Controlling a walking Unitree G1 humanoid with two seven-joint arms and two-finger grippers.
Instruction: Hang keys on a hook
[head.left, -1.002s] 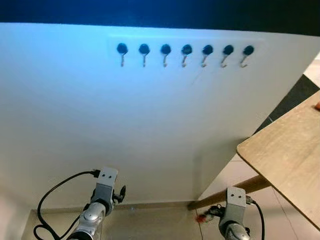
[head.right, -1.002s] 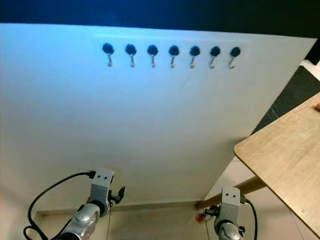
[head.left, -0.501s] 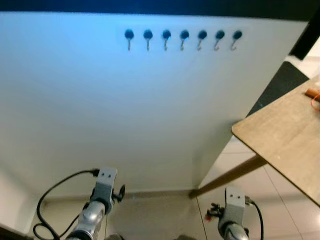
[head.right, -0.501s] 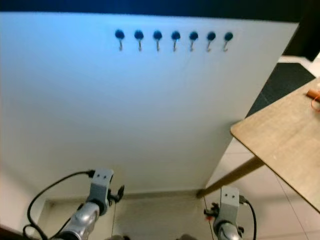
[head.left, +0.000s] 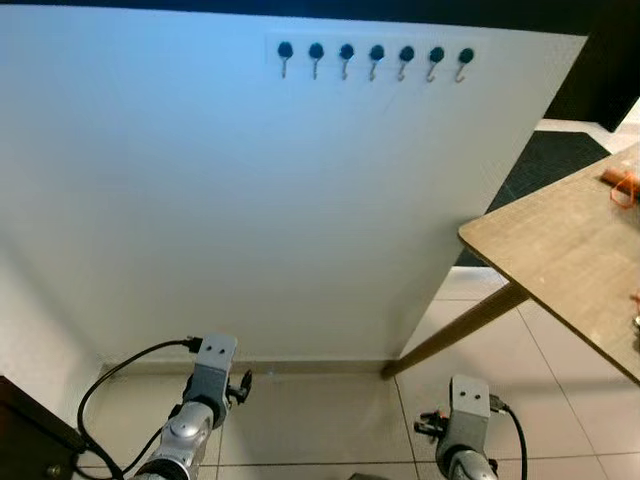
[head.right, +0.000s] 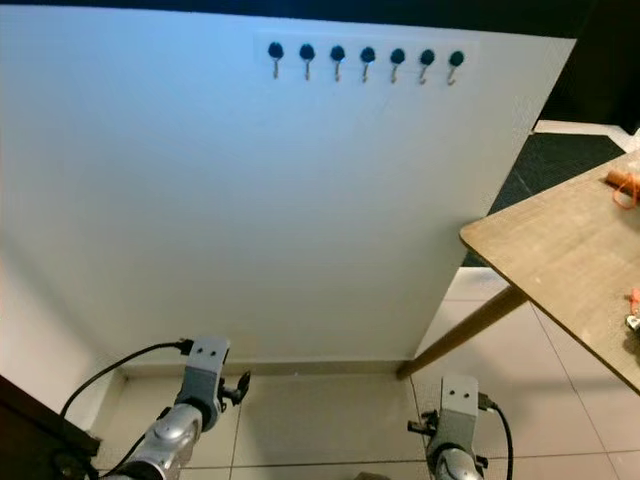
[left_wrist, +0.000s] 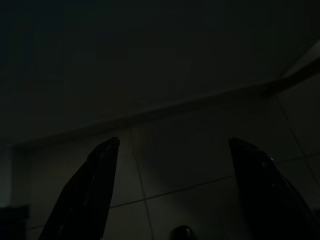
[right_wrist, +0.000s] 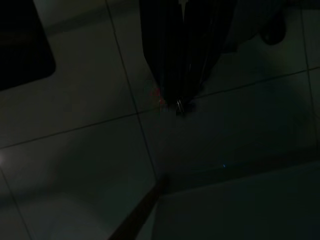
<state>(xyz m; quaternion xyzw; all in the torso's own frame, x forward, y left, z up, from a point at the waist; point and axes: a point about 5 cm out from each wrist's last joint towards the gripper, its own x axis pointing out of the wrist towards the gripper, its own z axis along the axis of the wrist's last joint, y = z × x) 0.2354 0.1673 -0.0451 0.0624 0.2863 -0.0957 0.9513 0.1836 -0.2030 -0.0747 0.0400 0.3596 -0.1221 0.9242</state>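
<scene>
Both my arms hang low over the tiled floor (head.left: 320, 420), below the white wall panel (head.left: 250, 200) with its row of hooks (head.left: 375, 60) high up. My left gripper (left_wrist: 175, 195) has its fingers spread wide, holding nothing. My right gripper (right_wrist: 182, 97) is pressed together on the keys (right_wrist: 179, 106), a glint of metal and red at its tips in the dark wrist view. A wooden table (head.left: 560, 260) stands to my right.

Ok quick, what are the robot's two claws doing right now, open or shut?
Left claw: open, holding nothing, hanging over the floor tiles.
Right claw: shut, with something small and shiny at its tips, probably the keys.
</scene>
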